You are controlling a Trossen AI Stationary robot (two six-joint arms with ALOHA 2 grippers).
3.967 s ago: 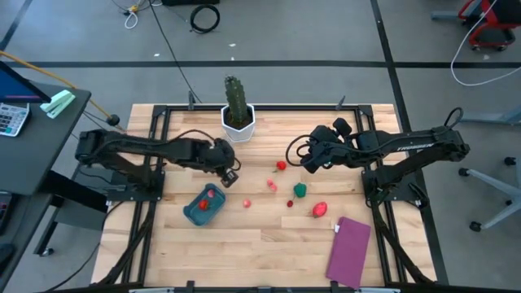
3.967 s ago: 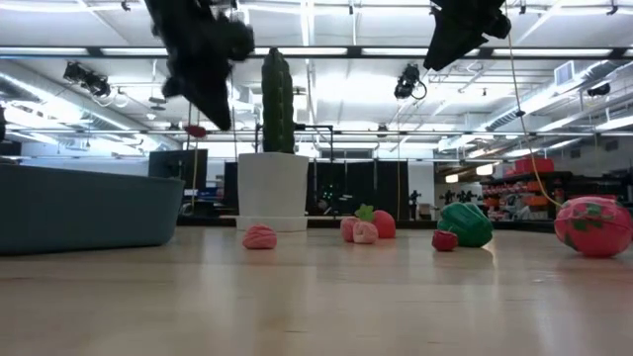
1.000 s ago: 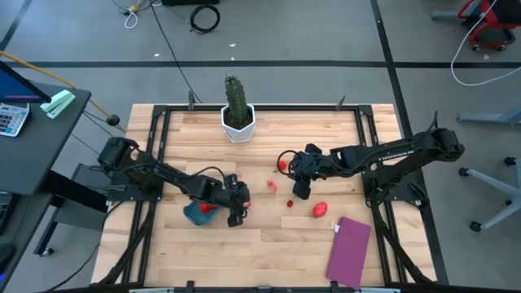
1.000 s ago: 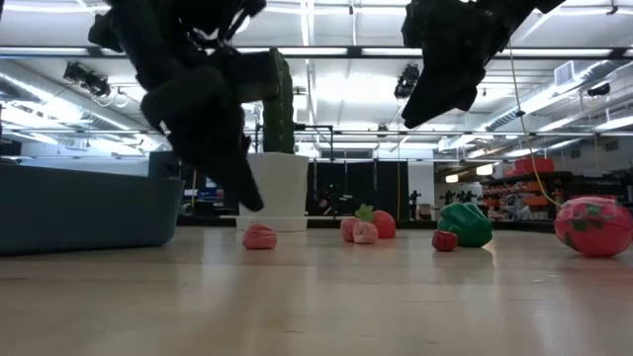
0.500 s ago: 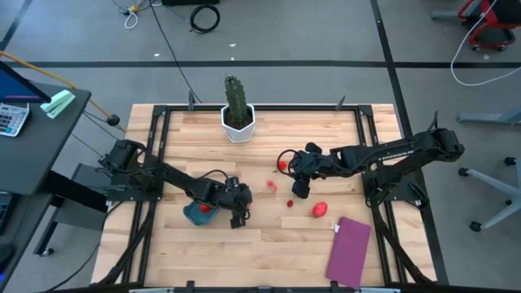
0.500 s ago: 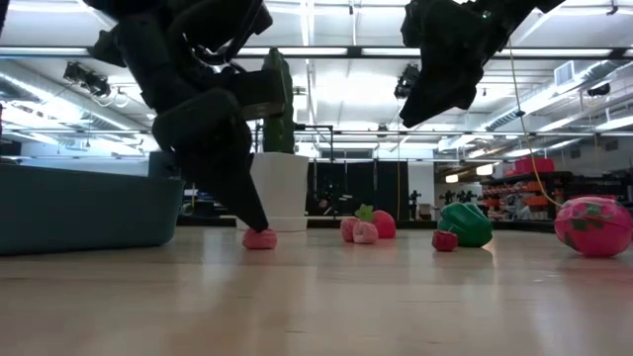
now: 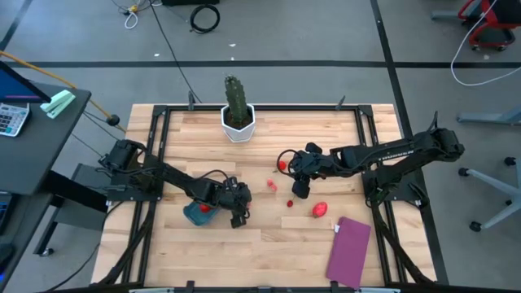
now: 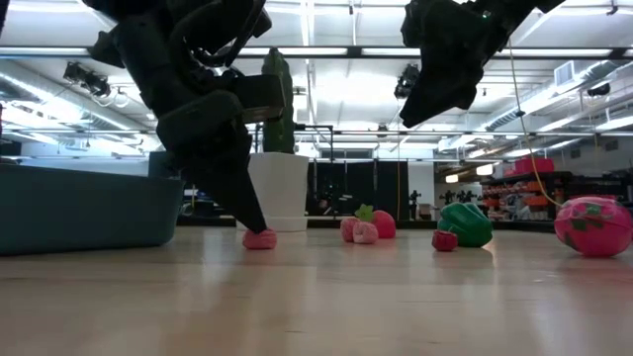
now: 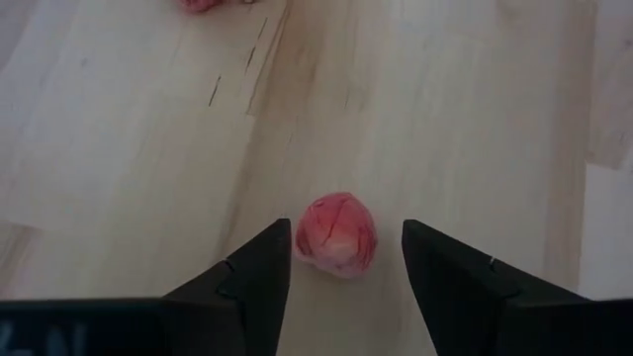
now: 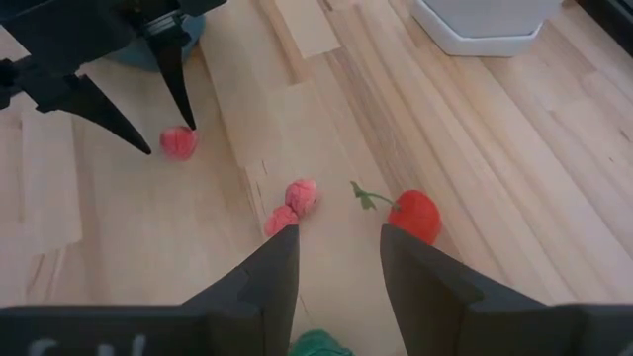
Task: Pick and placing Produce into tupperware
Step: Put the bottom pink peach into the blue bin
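Left gripper [image 9: 341, 272] down at the table, fingers part-open around a small pink ball-shaped fruit [image 9: 337, 232], not yet gripping; pick step, next move is to close and carry it to the teal tupperware [image 7: 195, 214] just beside; right gripper [image 10: 339, 272] part-open, empty, hovering over the green piece [image 10: 318, 345]; other produce lies between.

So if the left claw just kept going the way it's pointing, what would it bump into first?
Most likely the small pink fruit. The left claw points down at the table, fingers open either side of that fruit, so the fruit sits in its path, with the wood right beneath.
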